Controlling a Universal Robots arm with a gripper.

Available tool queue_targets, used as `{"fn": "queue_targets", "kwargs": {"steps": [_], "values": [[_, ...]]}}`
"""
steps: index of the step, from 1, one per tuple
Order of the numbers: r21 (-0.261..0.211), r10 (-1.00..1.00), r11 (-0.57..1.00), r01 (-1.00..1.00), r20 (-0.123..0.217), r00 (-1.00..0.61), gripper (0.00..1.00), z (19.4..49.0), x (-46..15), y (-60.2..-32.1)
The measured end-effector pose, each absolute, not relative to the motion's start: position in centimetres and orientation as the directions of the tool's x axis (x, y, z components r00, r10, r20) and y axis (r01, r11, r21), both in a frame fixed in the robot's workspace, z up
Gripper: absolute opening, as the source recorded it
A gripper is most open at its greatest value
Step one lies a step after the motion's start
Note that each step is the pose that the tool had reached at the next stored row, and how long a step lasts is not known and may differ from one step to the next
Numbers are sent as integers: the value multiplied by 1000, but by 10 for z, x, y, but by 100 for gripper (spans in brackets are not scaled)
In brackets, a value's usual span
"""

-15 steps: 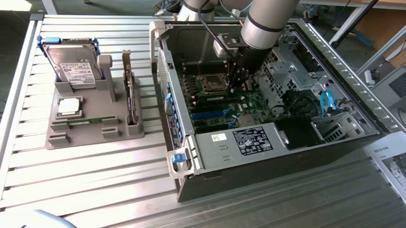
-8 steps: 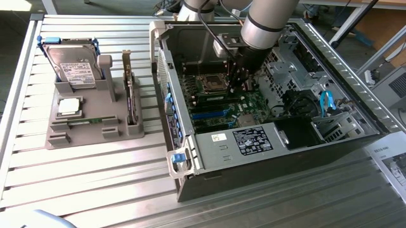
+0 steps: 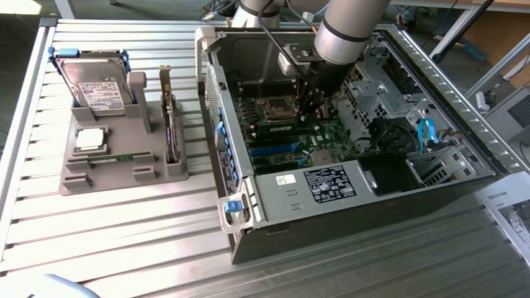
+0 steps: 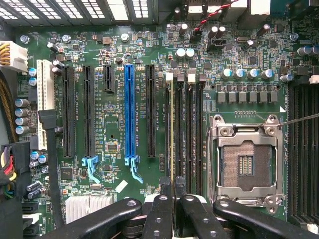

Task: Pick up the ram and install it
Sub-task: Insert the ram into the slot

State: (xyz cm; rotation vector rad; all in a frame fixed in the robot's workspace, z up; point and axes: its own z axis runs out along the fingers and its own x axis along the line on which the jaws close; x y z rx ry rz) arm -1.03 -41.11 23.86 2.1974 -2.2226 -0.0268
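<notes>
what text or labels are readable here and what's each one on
Nothing can be quoted; all print is too small or blurred.
hard drive, white label: unreadable print
power supply, black label: white print, blurred
white sticker beside it: unreadable
motherboard, white lettering beside the slots: too small
paper sheet at the exterior view's right edge: blurred print
ram, edge-on between the fingers: no text shows

The case (image 3: 217,74) lies open on top; the tool (image 4: 173,189), gripping the ram (image 4: 173,129), fits between CPU socket (image 4: 245,162) and expansion slots (image 4: 129,114); cables (image 3: 426,133) crowd the exterior view's right.
</notes>
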Motion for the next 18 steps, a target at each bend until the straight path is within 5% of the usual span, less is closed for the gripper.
{"fn": "queue_targets", "kwargs": {"steps": [18], "values": [[23,-1000,11,-1000,0,-11,12,232,-10,-411]]}}
